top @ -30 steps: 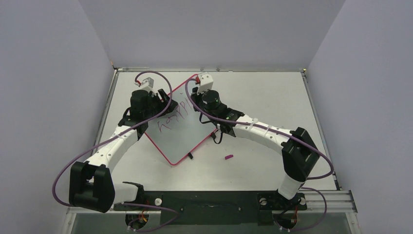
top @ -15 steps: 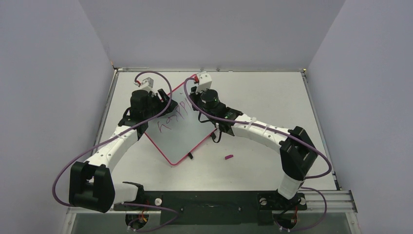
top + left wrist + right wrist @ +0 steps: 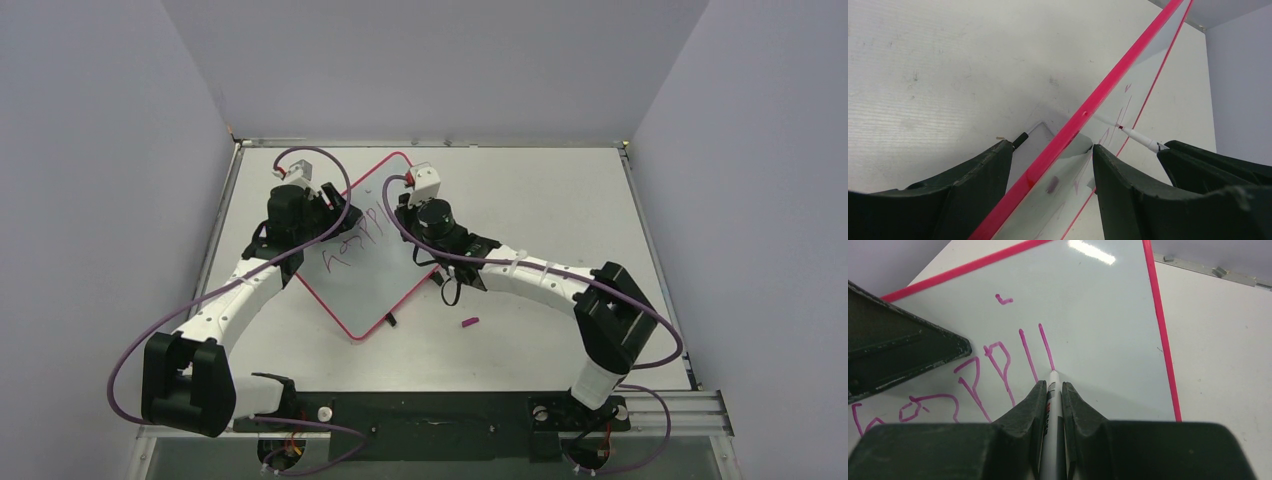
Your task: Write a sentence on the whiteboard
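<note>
With right fingers (image 3: 1052, 405) pinching the marker (image 3: 1050, 430) and left fingers (image 3: 1048, 175) clamping the whiteboard (image 3: 1098, 315) edge, keep tip pressure light and strokes steady.

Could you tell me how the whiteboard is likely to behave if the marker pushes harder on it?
The whiteboard looks thin, flat and probably light, so on the smooth table it would likely slide. The left gripper straddling its red edge should limit that. Its glossy face probably lets the marker in the right gripper skid.

A lab test cell: plain grey partition walls (image 3: 430, 60) box in a white tabletop (image 3: 560, 200) carrying two bolted robot arms.
</note>
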Robot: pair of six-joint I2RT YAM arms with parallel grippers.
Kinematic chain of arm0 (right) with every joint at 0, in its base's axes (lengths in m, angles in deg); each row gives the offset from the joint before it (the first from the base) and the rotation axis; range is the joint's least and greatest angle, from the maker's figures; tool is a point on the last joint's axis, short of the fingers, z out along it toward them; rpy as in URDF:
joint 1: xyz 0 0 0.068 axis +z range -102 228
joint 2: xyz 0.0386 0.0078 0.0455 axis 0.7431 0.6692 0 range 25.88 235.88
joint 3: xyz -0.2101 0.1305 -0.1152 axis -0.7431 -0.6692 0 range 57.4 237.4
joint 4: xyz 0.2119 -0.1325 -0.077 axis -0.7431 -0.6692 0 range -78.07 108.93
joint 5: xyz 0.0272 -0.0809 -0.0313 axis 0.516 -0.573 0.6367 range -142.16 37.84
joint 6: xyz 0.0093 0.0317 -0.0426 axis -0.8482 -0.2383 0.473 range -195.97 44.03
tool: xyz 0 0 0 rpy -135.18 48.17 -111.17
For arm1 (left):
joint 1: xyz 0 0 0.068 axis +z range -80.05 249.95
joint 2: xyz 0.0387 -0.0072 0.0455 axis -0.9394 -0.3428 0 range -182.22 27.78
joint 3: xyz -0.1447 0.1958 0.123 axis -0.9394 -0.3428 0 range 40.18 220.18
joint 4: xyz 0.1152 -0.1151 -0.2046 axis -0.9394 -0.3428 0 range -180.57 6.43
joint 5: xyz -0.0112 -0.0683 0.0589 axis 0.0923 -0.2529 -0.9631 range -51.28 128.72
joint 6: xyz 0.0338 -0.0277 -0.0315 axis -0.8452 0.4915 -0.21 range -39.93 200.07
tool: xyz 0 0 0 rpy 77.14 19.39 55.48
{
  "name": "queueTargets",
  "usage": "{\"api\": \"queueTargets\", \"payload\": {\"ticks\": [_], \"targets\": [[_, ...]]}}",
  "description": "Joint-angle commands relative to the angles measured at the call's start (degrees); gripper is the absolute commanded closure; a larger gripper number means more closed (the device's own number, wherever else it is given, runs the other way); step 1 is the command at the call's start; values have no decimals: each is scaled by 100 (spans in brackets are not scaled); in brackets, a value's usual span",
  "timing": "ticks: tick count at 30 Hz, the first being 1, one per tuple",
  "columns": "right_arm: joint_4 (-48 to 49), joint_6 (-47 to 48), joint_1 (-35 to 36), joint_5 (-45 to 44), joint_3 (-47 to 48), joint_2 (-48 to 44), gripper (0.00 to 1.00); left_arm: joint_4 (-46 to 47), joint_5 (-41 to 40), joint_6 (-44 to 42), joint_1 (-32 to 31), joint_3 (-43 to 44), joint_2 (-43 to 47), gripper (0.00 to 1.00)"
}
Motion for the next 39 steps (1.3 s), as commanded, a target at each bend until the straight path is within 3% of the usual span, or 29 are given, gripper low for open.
{"api": "queueTargets", "payload": {"ticks": [1, 7, 24, 39], "targets": [[79, -152, 77, -72, -303, -318, 100, 361, 58, -457, -177, -204, 13, 54], [80, -149, 105, -104, -321, -364, 100, 352, 61, -458, -176, -191, -4, 54], [-235, 128, 40, -92, 806, 205, 100, 353, 104, -449, -180, -200, 17, 54], [-414, 69, -201, -201, 988, 411, 100, 364, 105, -439, -184, -216, 42, 53]]}}
